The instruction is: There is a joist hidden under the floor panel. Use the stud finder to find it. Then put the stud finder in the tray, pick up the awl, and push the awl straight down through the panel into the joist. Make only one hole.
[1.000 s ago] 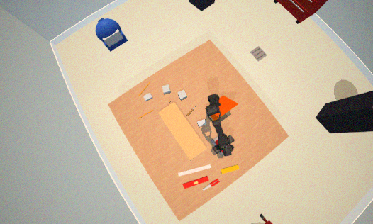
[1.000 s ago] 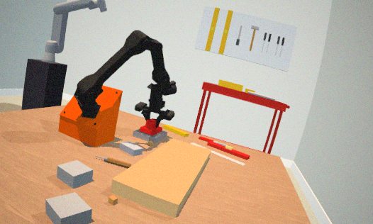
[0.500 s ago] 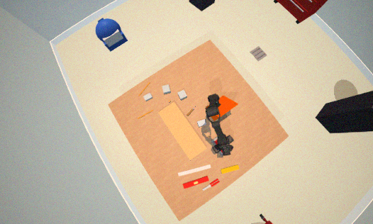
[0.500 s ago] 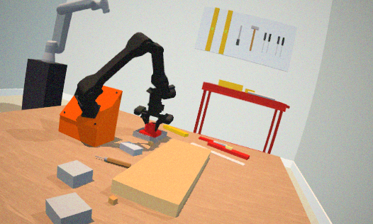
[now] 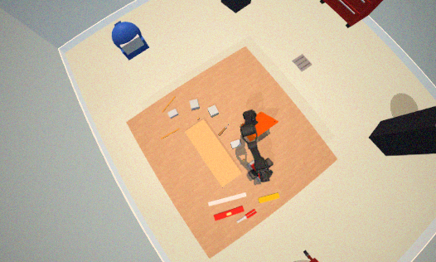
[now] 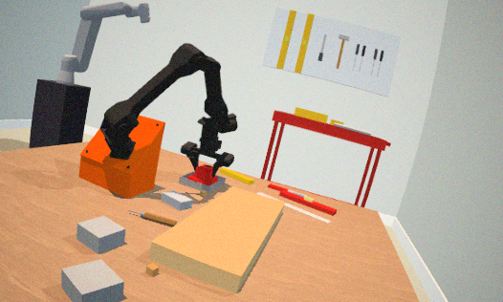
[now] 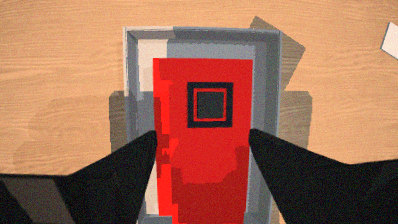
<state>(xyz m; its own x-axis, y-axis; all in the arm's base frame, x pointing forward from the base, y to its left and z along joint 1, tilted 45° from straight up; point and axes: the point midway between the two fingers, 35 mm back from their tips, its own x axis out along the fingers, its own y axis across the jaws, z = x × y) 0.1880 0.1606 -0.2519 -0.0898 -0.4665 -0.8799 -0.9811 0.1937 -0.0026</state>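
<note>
The red stud finder [image 6: 206, 172] [image 7: 210, 160] lies in the grey tray [image 6: 188, 183] [image 7: 273, 75], with its dark square window facing up. My gripper [image 6: 206, 175] [image 7: 203, 135] is open, with one finger close beside each long side of the stud finder. The fingers reach down to the tray. The awl [image 5: 223, 130] [image 6: 160, 219] lies on the table between the tray and a grey block, its wooden handle beside the panel. The pale yellow floor panel [image 5: 214, 153] [image 6: 223, 229] lies flat. No hole shows in its top, and the joist is hidden.
A light block [image 5: 235, 143] [image 6: 176, 200] lies between the awl and the tray. More grey blocks [image 5: 213, 110] [image 6: 100, 234] stand past the awl. A yellow bar [image 5: 268, 197] [image 6: 237, 176], white strip [image 5: 227, 199] and red level [image 5: 229, 213] lie beyond the tray. The orange mount [image 6: 127, 167] stands behind.
</note>
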